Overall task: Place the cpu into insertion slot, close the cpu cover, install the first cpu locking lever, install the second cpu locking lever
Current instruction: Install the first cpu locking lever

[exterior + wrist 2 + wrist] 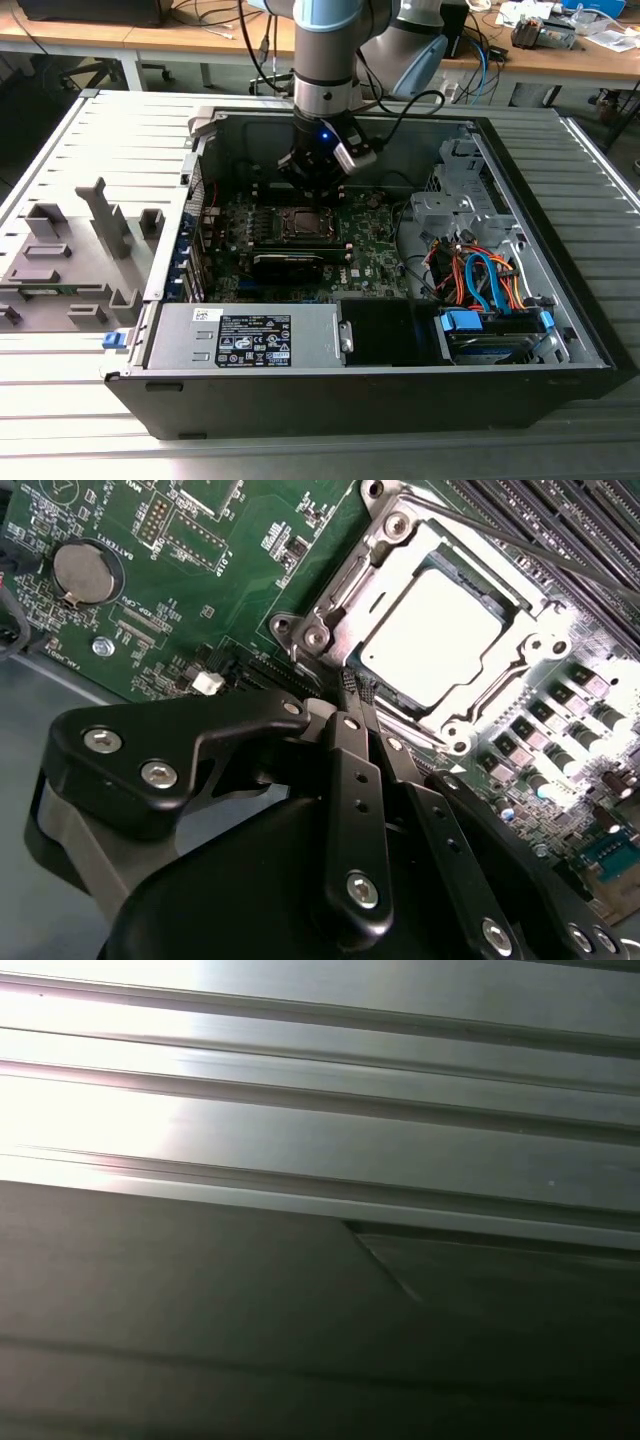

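Gripper [352,688] fingers pressed together, empty — tips beside cpu cover [390,540], cpu [430,635] seated beneath.

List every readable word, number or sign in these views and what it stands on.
White label on the grey metal power supply box: print too small to read.
White lettering on the green motherboard: "BATTERY"; most of the rest too small to read.
Round silver coin battery: markings unreadable.
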{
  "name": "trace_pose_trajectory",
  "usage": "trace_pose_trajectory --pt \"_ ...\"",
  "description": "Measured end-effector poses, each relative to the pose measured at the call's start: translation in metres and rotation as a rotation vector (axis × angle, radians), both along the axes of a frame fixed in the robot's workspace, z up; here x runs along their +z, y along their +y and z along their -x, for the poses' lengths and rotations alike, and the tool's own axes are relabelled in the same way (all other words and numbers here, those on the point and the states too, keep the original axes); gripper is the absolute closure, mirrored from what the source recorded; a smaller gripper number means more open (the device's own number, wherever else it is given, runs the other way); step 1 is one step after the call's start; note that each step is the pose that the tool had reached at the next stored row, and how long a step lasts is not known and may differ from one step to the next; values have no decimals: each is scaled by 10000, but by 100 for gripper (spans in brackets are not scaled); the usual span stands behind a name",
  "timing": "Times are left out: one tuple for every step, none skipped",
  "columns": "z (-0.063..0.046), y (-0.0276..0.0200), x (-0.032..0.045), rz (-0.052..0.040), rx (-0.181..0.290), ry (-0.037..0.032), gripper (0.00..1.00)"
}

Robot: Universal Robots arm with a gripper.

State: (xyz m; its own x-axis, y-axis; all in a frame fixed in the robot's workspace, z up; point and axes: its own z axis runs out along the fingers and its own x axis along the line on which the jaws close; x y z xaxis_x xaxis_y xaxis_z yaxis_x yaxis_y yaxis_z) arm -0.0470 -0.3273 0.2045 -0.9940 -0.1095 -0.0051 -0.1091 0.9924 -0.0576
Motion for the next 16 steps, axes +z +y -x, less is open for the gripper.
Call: trace_pose_trajectory --pt "-7 0 -4 7 0 0 89" --pt "-13 0 -8 10 0 -1 89" --pt "-28 0 -16 16 -1 -1 89" --pt "-45 0 -24 21 0 0 89" --pt "-60 0 -30 22 0 -1 89" --pt "-71 0 -35 22 -2 0 89" --pt "-80 0 -37 22 -2 0 89" --pt "-87 0 -39 22 0 0 89" --pt "-91 0 -39 19 1 -1 89" --pt "-93 0 -40 1 1 -1 89" --pt "-95 -1 -40 -19 1 0 89" --pt "-97 0 -42 -37 1 -2 89" --pt "-98 0 -44 -58 1 -2 89" --pt "-98 0 -44 -81 1 -1 89" --pt "-99 0 -44 -112 2 -1 89" --pt "-99 -1 -44 -160 3 1 89"
